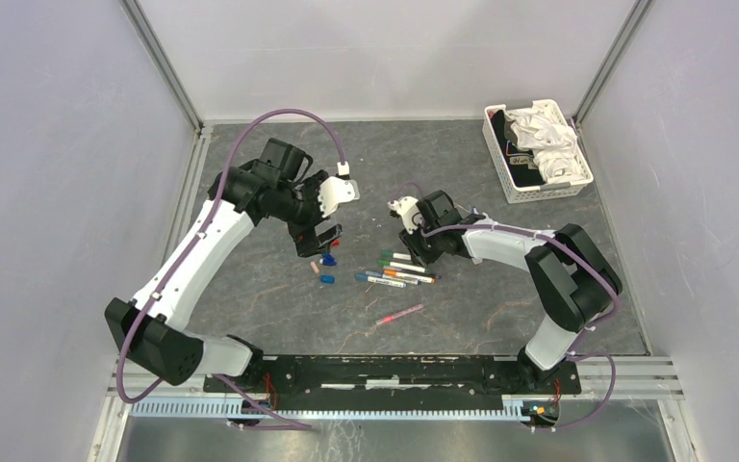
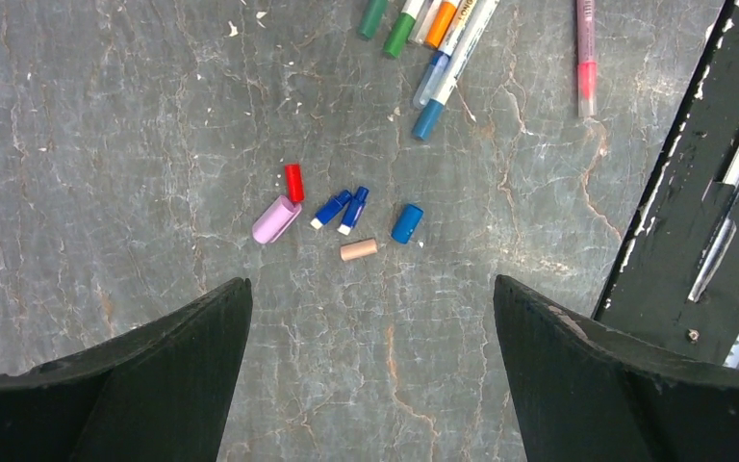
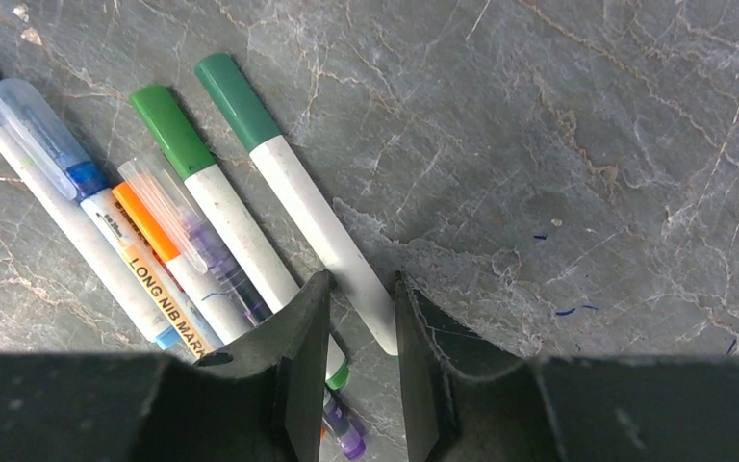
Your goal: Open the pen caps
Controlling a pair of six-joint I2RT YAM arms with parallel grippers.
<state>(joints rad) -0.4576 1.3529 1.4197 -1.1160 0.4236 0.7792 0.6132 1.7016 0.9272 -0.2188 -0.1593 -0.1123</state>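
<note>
Risking a slip at the right gripper (image 3: 361, 279): reaching low with narrow jaws either side of the white tail of the dark-green pen (image 3: 318, 226), not showing whether actually pinching it or merely straddling it. Gripping so far from the green cap (image 3: 238, 101), possibly levering the barrel and swinging it into the neighbouring pens (image 3: 221, 207) lying just beside it. Hovering the left gripper (image 2: 368, 281) wide open and empty above the loose pen caps (image 2: 353, 209), which are red, lilac, blue and tan and clustered near one another. Possibly nudging these light pieces on any descent and sending them rolling across the table (image 2: 106, 144). Seeing the pink pen (image 1: 399, 314) well apart from the rest, toward the near edge, likely making for an awkward reach. Working on a grey, marbled, hard surface flecked with white, offering little to stop a rolling cap. Operating inside plain pale walls with metal corner posts, with a white basket (image 1: 547, 193) holding crumpled cloth at the far right.
</note>
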